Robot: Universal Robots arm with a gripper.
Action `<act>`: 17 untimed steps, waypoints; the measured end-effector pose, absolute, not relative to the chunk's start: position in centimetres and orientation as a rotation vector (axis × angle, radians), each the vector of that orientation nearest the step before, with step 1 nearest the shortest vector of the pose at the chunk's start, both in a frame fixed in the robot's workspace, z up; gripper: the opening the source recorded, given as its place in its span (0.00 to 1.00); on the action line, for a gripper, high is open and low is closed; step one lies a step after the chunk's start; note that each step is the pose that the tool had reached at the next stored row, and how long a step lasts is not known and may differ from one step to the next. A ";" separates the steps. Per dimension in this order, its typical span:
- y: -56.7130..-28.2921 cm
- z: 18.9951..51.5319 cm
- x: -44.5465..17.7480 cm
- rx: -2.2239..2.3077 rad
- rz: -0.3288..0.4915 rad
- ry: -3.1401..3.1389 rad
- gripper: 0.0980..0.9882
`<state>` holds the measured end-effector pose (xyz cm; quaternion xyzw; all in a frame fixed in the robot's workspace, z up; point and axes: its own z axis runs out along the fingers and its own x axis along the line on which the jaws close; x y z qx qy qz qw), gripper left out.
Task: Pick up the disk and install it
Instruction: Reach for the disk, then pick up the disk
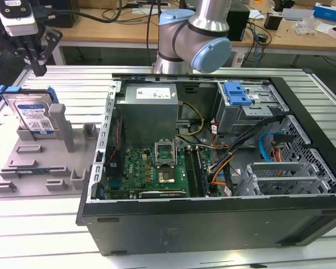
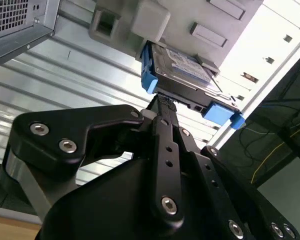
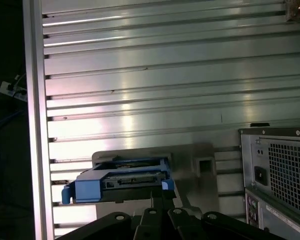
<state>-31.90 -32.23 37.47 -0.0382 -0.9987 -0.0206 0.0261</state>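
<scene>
Bright glare on slatted table [image 3: 155, 115]

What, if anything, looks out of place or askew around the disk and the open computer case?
Nothing stands out. The disk rests tilted in its grey holder at the exterior view's left. The tool hangs above it, not touching. The computer case lies open, cables inside.

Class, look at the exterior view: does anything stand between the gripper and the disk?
Nothing visible does. The gripper hangs above the disk, which stands on edge in a grey holder, with open air between them.
</scene>
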 end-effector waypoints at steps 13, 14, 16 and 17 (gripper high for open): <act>-32.2 37.5 -31.9 -0.118 -0.064 -3.086 0.01; -32.2 37.5 -31.9 -0.118 -0.064 -3.086 0.01; -32.2 37.5 -31.9 -0.118 -0.064 -3.086 0.01; -32.2 37.5 -31.9 -0.118 -0.064 -3.086 0.01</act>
